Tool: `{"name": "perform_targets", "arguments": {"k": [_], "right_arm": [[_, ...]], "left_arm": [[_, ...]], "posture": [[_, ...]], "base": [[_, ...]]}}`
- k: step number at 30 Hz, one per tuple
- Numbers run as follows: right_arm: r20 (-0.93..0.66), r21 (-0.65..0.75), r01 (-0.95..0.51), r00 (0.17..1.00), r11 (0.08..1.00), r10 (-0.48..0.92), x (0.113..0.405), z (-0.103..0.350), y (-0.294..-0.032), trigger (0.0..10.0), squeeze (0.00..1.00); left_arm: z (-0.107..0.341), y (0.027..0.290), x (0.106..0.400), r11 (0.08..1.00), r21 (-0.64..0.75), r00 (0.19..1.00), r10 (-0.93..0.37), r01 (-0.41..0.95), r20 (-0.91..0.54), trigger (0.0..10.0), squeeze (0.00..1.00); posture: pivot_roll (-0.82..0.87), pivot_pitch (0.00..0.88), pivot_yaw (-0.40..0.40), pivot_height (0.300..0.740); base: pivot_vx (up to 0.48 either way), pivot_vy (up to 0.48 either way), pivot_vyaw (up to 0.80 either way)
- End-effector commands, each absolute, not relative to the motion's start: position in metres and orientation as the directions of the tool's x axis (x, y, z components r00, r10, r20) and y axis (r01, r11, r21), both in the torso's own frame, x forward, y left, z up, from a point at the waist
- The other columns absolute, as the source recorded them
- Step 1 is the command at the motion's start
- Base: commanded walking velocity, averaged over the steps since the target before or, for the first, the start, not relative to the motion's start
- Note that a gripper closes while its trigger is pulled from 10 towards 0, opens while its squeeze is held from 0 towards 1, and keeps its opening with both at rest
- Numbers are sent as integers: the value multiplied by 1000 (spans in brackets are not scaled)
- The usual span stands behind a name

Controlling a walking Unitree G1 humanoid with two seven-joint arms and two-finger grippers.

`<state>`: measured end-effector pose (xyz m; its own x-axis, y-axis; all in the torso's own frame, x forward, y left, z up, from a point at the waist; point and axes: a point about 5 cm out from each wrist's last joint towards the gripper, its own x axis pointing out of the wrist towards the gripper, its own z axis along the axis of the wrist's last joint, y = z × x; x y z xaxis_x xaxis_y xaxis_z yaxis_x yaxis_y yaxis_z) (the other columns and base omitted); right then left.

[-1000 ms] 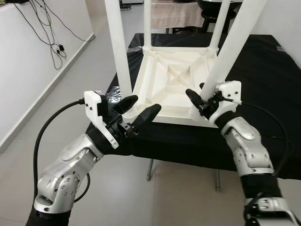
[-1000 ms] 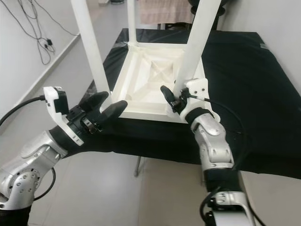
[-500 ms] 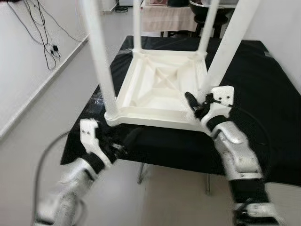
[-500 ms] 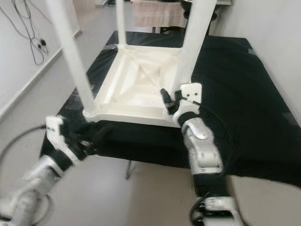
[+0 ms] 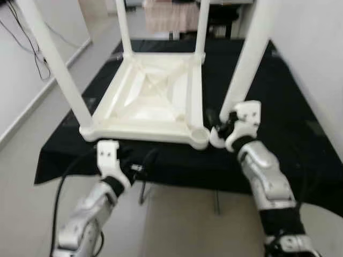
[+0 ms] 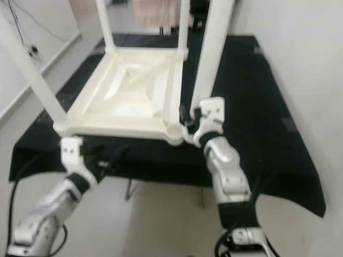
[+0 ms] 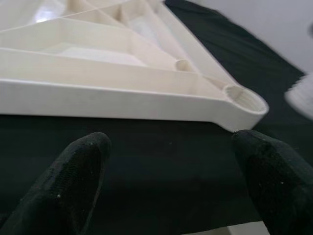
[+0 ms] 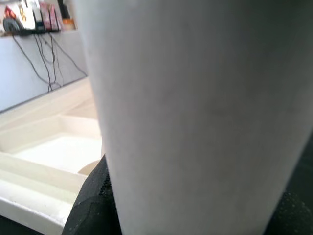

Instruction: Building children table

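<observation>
A white children's table (image 5: 139,128) lies upside down on a black-covered table (image 5: 300,107). Three legs stand up from its corners. The near right corner socket (image 5: 199,135) is empty; it also shows as a round hole (image 7: 243,100) in the left wrist view. My right gripper (image 5: 217,126) is shut on the loose white leg (image 5: 246,59), holding it upright with its lower end just right of that socket. That leg (image 8: 195,98) sits between the black fingers (image 8: 93,196). My left gripper (image 5: 142,163) is open and empty at the black table's front edge, below the white frame.
A white wall (image 5: 316,43) runs close along the right side of the black table. Cables (image 5: 21,32) hang on the left wall. Another cloth-covered table (image 5: 166,13) stands behind. Grey floor (image 5: 177,225) lies in front.
The whole view has shifted. My left gripper has dropped from the near left leg to below the table's front edge. The right gripper still holds the leg, now beside the empty socket.
</observation>
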<state>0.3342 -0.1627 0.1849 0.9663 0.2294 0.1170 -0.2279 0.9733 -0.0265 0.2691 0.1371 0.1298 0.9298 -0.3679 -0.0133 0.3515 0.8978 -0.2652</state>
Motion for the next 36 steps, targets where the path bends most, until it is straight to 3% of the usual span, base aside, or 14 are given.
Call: {"name": "perform_targets", "arguments": {"k": [1, 7, 12, 26, 36], "right_arm": [[150, -10, -265, 953, 964, 263, 335, 194, -152, 10000, 0], [151, 2, -261, 954, 965, 258, 336, 194, -149, 10000, 0], [142, 20, -275, 952, 961, 270, 336, 192, -145, 10000, 0], [185, 23, -318, 933, 948, 309, 335, 199, -137, 10000, 0], [167, 25, -317, 936, 948, 309, 335, 196, -138, 10000, 0]], "left_arm": [[125, 145, 269, 916, -236, 938, -344, 325, -43, 10000, 0], [125, 146, 271, 926, -211, 943, -329, 314, -42, 10000, 0], [129, 142, 273, 938, -121, 944, -329, 326, -10, 10000, 0], [145, 140, 278, 937, -73, 939, -338, 342, 54, 10000, 0], [149, 137, 278, 931, -77, 933, -352, 357, 72, 10000, 0]], "posture": [[24, 66, 21, 740], [25, 62, 22, 740], [25, 62, 31, 740], [26, 63, 34, 740], [26, 67, 33, 740]], "base": [[0, 251, 0], [0, 480, 0], [0, 0, -640], [0, 0, -487], [266, 0, 0]]}}
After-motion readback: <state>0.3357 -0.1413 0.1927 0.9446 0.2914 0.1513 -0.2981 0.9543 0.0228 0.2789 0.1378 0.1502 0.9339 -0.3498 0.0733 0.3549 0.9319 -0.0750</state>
